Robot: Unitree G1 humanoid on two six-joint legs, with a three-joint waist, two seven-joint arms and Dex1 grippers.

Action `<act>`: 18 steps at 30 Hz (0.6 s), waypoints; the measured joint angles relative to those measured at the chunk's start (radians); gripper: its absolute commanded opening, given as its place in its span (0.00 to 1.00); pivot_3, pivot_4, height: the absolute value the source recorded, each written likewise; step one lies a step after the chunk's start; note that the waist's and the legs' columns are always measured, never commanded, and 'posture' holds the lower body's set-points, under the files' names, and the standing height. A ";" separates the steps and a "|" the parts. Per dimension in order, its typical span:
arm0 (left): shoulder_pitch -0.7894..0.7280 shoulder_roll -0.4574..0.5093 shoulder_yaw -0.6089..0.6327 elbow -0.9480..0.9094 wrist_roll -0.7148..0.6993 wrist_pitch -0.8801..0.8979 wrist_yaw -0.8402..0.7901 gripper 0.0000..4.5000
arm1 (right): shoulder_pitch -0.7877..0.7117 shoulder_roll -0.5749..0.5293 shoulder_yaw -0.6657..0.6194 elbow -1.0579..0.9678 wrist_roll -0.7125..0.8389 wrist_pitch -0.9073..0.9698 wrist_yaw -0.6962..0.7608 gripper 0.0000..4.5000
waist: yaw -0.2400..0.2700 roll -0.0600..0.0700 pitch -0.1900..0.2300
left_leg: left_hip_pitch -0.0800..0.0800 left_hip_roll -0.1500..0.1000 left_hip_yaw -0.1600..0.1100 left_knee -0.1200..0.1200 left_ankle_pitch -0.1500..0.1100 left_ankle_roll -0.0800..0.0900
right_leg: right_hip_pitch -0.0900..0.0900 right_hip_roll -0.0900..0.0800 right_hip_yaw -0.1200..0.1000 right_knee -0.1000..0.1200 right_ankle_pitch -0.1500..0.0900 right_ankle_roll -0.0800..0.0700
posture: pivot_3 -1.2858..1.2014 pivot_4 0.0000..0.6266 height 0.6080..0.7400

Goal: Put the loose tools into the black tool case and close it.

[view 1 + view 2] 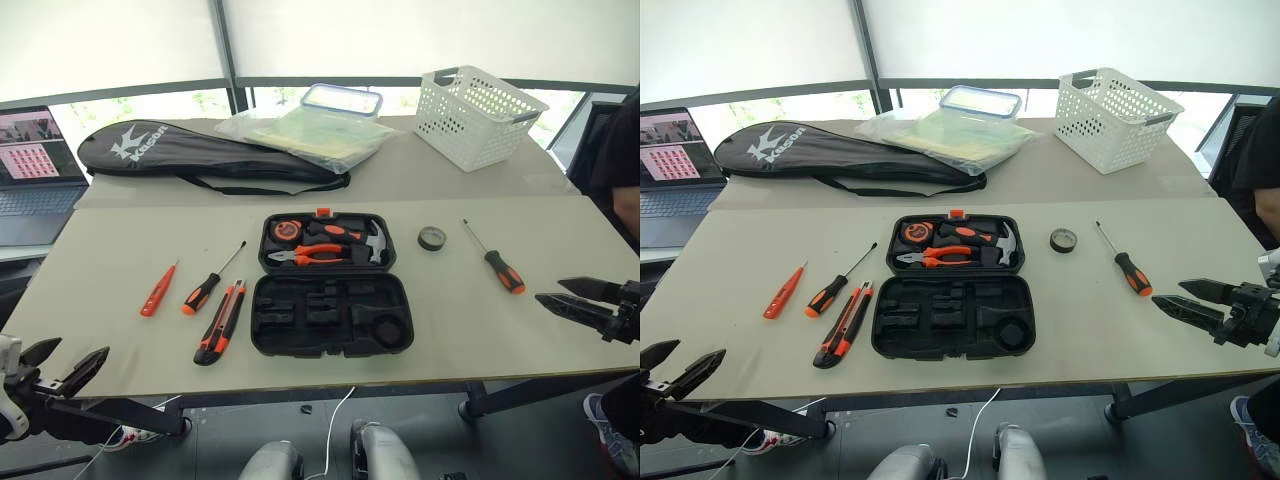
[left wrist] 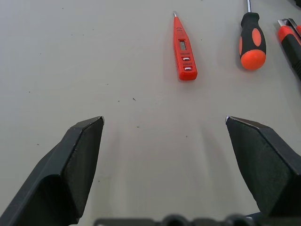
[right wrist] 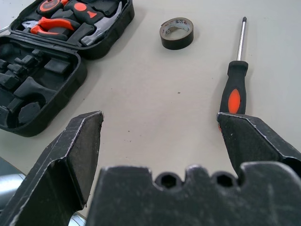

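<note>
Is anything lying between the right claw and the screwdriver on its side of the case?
Nothing visible. The open right claw faces the black-and-orange screwdriver over bare table. The tape roll lies off that line, beyond the screwdriver's handle, towards the tool case.

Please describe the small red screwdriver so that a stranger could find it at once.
Start at the open black tool case on the table. Three tools lie on its left; the small red screwdriver is the outermost. It alone is slim and all red, without black.
</note>
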 measured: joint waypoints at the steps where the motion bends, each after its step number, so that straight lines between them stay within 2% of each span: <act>1: 0.000 0.000 0.000 0.000 0.000 0.000 0.000 0.98 | 0.000 0.000 0.000 0.000 0.000 0.000 0.000 1.00 | 0.000 0.000 0.000 | 0.000 0.000 0.000 0.000 0.000 0.000 | 0.000 0.000 0.000 0.000 0.000 0.000 | 0.52 0.24 1.00; 5: -0.015 0.012 -0.010 -0.002 0.002 0.018 0.002 0.98 | -0.010 0.024 -0.003 -0.062 0.009 0.029 -0.051 1.00 | 0.000 0.000 0.000 | 0.000 0.000 0.000 0.000 0.000 0.000 | 0.000 0.000 0.000 0.000 0.000 0.000 | 0.52 0.24 1.00; 9: -0.078 0.072 -0.035 -0.071 -0.059 0.124 0.018 0.98 | -0.056 0.033 -0.002 -0.198 0.047 0.076 -0.099 1.00 | 0.000 0.000 0.000 | 0.000 0.000 0.000 0.001 0.001 -0.001 | 0.000 0.000 0.000 0.001 -0.002 0.003 | 0.52 0.24 1.00; 13: -0.255 0.183 -0.191 -0.100 -0.041 0.213 0.078 0.98 | -0.216 0.041 0.086 -0.396 0.109 0.136 -0.172 1.00 | -0.001 0.002 0.001 | 0.002 0.001 -0.001 0.000 0.003 -0.005 | 0.001 0.001 0.000 0.002 -0.001 0.002 | 0.52 0.24 1.00; 18: -0.455 0.241 -0.424 -0.031 0.006 0.268 0.089 0.98 | -0.336 0.051 0.205 -0.535 0.169 0.176 -0.191 1.00 | -0.001 0.001 0.001 | 0.001 0.001 -0.001 -0.001 0.003 -0.006 | -0.001 0.003 -0.002 0.002 0.004 -0.007 | 0.52 0.24 1.00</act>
